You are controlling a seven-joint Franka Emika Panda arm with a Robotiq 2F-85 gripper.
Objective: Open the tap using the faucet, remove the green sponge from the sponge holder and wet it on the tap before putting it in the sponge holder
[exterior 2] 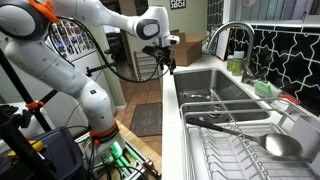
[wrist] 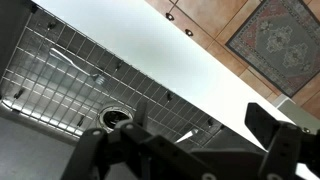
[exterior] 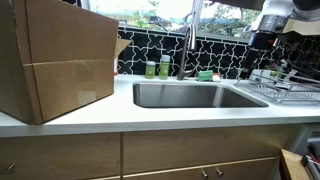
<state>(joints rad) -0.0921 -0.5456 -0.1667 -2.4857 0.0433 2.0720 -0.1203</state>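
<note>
Above the front edge of the counter (exterior: 150,115), the gripper (exterior 2: 165,62) is held empty, its jaws spread wide. Beyond it, beside the tap (exterior: 188,45), the green sponge (exterior: 205,74) is seated in the sponge holder (exterior: 206,79). The sponge is judged light, soft and compressible, and best pinched across its middle.

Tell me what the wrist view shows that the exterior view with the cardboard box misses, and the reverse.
Wrist view only: the drain, the wire grid lying on the sink floor, and a patterned rug on the floor below the counter.
Exterior view only: the cardboard box, the tap, the green sponge near its base, two green containers and the dish rack.
Both: the sink, the white counter and the cabinet handles.
</note>
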